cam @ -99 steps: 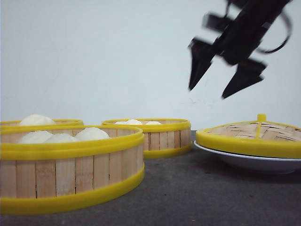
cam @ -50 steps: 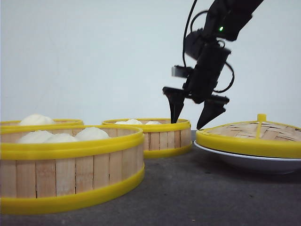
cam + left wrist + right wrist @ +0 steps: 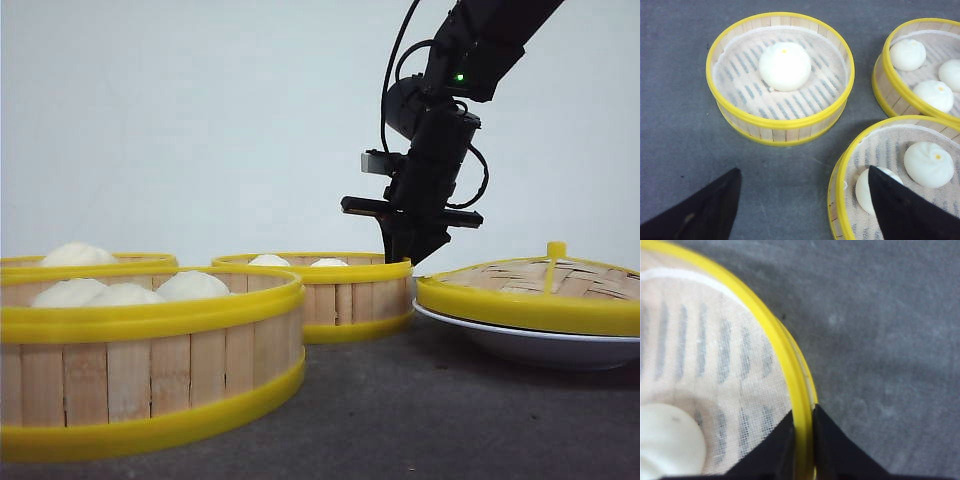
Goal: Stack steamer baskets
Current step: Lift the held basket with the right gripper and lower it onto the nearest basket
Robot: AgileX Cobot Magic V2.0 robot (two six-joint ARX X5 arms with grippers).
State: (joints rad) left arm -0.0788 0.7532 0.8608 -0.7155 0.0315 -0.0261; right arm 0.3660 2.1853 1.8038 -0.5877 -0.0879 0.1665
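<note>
Our right gripper [image 3: 803,440] was clamped on the yellow rim of the middle steamer basket [image 3: 320,290] — one finger inside, one outside. That basket sat on the table [image 3: 420,420] between the near basket [image 3: 150,350] and the lidded plate [image 3: 530,345]. Our left gripper [image 3: 802,207] hung open. We judged the one-sided pinch risky — lifted, the basket could tilt and spill its buns [image 3: 268,261].

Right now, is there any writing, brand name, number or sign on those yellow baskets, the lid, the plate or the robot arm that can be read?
None: no words, numbers or brand marks can be read in any view.
The right arm shows only a small green light, not text.
The steamer baskets, lid and plate are unmarked.
</note>
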